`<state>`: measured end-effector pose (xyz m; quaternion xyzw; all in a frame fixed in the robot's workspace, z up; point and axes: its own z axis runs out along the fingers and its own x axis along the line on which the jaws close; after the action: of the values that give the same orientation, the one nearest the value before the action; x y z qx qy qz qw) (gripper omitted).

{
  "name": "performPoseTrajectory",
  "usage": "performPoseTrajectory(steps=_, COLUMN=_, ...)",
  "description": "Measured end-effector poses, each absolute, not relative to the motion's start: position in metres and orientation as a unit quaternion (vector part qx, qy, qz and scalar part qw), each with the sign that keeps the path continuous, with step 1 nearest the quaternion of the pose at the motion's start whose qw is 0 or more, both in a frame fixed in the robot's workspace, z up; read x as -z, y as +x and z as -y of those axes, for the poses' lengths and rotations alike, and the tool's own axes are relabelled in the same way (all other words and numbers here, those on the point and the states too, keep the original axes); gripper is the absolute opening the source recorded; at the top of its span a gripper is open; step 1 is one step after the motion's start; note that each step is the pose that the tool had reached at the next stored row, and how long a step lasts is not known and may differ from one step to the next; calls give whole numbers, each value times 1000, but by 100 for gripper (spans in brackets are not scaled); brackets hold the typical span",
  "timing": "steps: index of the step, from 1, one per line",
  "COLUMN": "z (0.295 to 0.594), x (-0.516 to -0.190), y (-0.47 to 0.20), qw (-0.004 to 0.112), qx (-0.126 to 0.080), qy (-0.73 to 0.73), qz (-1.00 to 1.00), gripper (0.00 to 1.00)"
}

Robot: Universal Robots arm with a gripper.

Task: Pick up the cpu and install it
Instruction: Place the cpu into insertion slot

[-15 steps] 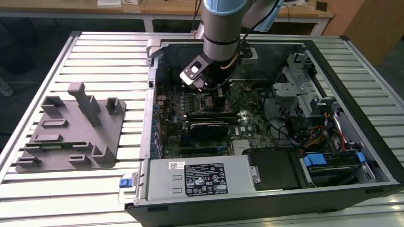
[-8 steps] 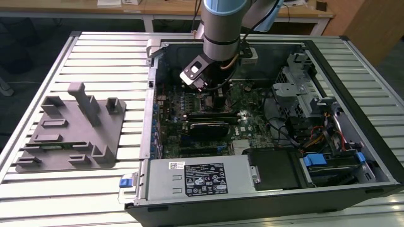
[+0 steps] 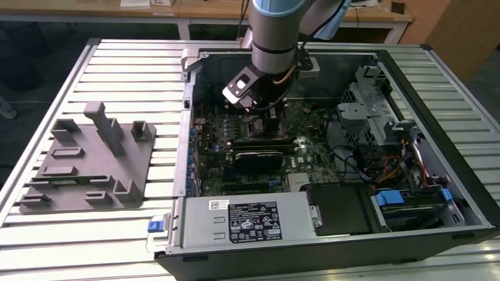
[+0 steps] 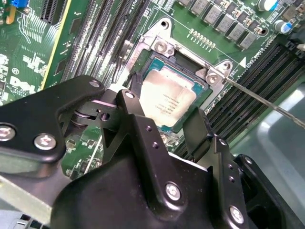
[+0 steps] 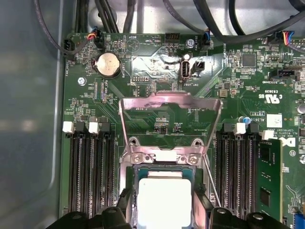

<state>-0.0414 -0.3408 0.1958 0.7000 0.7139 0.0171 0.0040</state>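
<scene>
The cpu [image 4: 167,98], a small silvery square with a paler rim, lies level over the open motherboard socket [image 4: 164,59]. The first wrist view shows the cpu [image 5: 164,200] below the raised metal load plate [image 5: 169,102]. My gripper [image 4: 164,102] straddles the chip, with one black finger [image 4: 136,88] at one edge and the other finger [image 4: 198,126] at the opposite edge, not yet shut on it. In the exterior view the gripper [image 3: 263,112] reaches down into the open computer case [image 3: 437,76] over the board.
Memory slots [image 5: 88,171] flank the socket on both sides. A thin retention lever [image 4: 257,98] juts out beside it. The power supply [image 3: 242,219], drive cage [image 3: 375,111] and cables crowd the case. A grey holder block [image 3: 86,161] sits on the slatted table at the exterior view's left.
</scene>
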Motion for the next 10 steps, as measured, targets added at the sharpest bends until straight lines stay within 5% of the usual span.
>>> performPoseTrajectory(steps=10, z=341, x=-208, y=-41, qw=4, qx=-17, qy=700, qz=-714, gripper=62)
